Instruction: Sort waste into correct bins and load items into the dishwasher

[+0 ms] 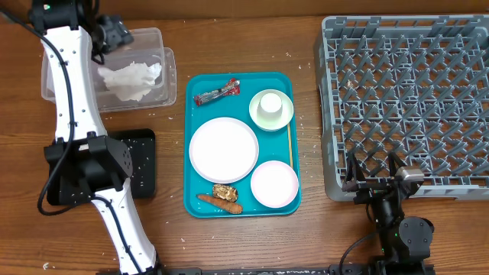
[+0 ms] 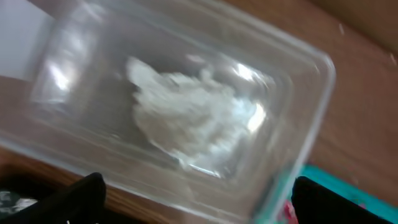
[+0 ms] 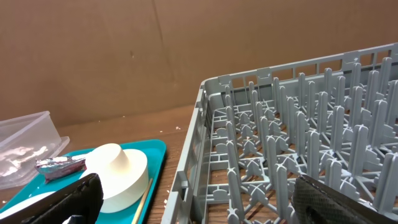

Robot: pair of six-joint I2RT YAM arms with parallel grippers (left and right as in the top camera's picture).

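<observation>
Left pincer is spread wide with nothing between the fingers, hanging over the clear bin at the tabletop's far left. The crumpled tissue lies loose inside the bin, touching neither finger. The wrist view is blurry, so I can't read height above it. I judge the step as the tissue drop, basically done.

To finish clean, I'd lift straight up past the bin wall before swinging. The bin looks light and a clipped rim would drag it. Then I'd cross to the teal tray for the wrapper at its top edge, just beside the cup. It's flat and thin, so pinch across the narrow way.

The tissue is white, rumpled and soft, and sits mid-bin. Food scraps are at the tray's near corner. The plate and bowl are unloaded.

Right pincer is spread and empty, parked at the near edge of the dish rack.
</observation>
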